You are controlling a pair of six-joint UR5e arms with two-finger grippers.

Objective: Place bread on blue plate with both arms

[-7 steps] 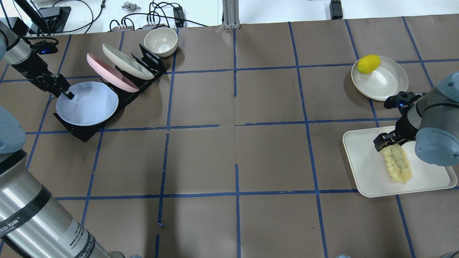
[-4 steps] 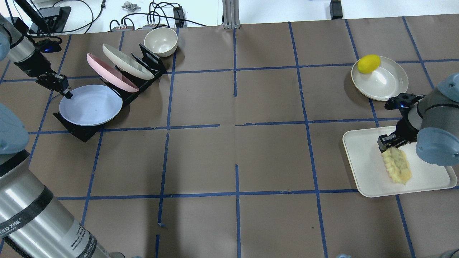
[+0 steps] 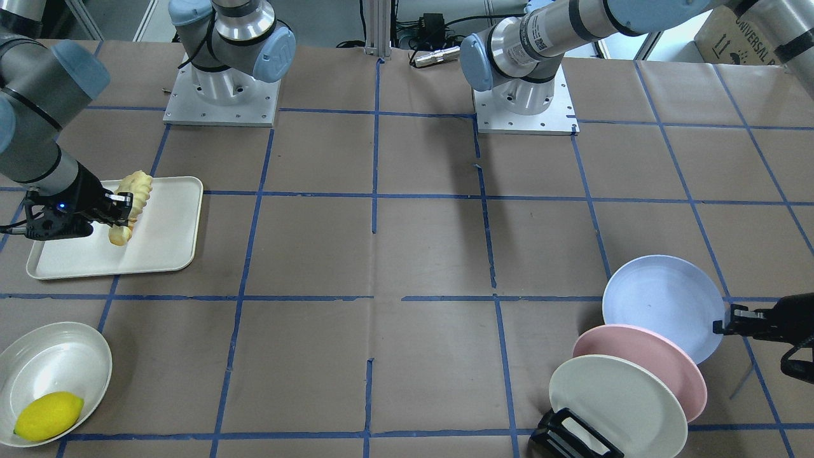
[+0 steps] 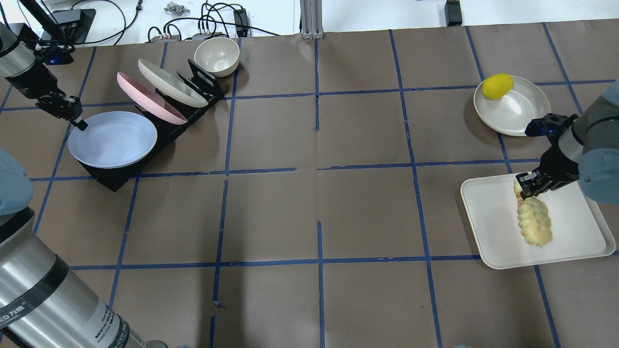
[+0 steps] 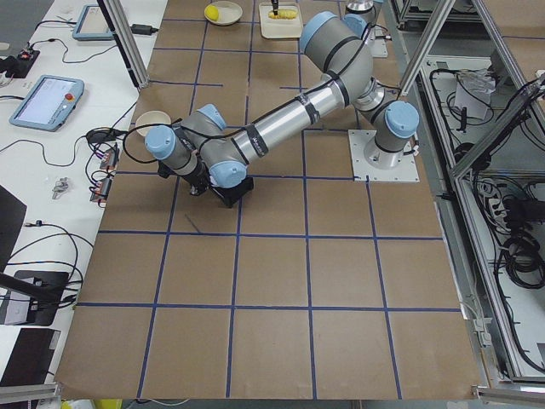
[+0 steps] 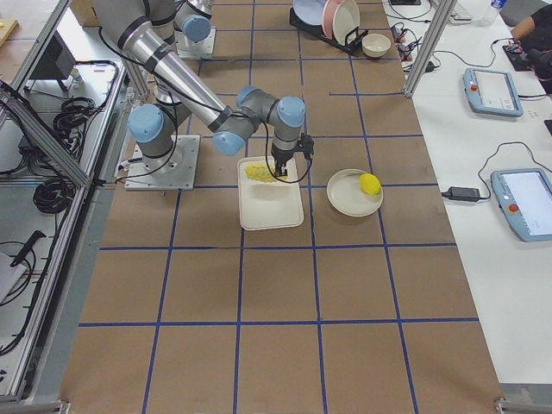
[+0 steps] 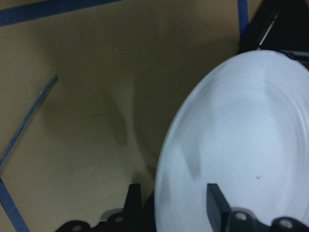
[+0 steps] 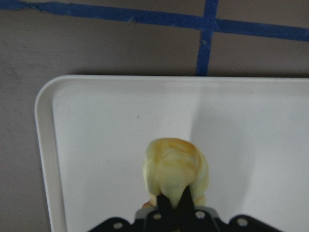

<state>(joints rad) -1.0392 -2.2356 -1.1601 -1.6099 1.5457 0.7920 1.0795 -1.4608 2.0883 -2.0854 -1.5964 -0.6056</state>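
Observation:
The blue plate [image 4: 112, 139] leans at the front of a black rack [image 4: 116, 176] at the table's far left. My left gripper [image 4: 80, 124] is shut on its left rim. In the left wrist view the fingers [image 7: 216, 209] straddle the plate's [image 7: 241, 145] edge. The bread [image 4: 534, 222] is held just above a white tray [image 4: 488, 212] at the right. My right gripper [image 4: 524, 188] is shut on the bread's far end. The right wrist view shows the loaf [image 8: 176, 166] pinched between the fingertips. In the front view the bread [image 3: 130, 203] is at the left and the blue plate [image 3: 661, 305] at the right.
A pink plate [image 4: 150, 99] and a cream plate [image 4: 171, 84] stand in the rack behind the blue one. A cream bowl [image 4: 216, 55] sits beyond the rack. A lemon [image 4: 498, 86] lies in a cream dish [image 4: 522, 108] behind the tray.
My left gripper has pulled the blue plate's rim left and up, and the plate now lies flatter. My right gripper has closed on the bread's end, and the loaf has shifted slightly.

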